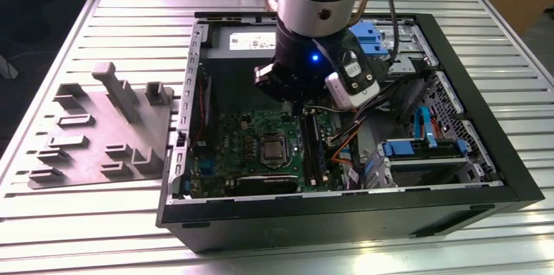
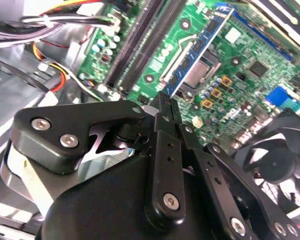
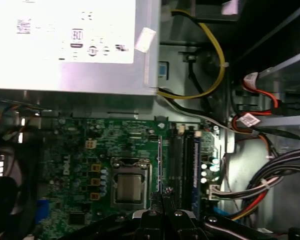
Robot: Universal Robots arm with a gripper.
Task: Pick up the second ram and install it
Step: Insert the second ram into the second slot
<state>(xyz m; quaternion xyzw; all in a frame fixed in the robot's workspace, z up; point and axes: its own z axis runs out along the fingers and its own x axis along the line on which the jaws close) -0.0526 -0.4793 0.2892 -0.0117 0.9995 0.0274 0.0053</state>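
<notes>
My gripper (image 1: 305, 107) is down inside the open computer case (image 1: 346, 213), just above the green motherboard (image 1: 259, 152). In both wrist views its black fingers are shut on the second ram (image 2: 200, 47), a thin blue-edged stick seen nearly edge-on (image 3: 161, 160). The stick runs out from my gripper (image 2: 163, 100) (image 3: 162, 196) parallel to the black slot rails (image 2: 140, 40) (image 3: 177, 160). It hangs between those rails and the CPU socket (image 3: 130, 187). Another blue-edged stick (image 3: 196, 165) stands in the outer slot.
A silver power supply (image 3: 65, 45) borders the board on one side. Cable bundles (image 3: 270, 185) crowd the space beyond the slots. A black fan (image 2: 275, 160) sits past the socket. A grey fixture plate (image 1: 104, 132) lies on the table at the exterior view's left.
</notes>
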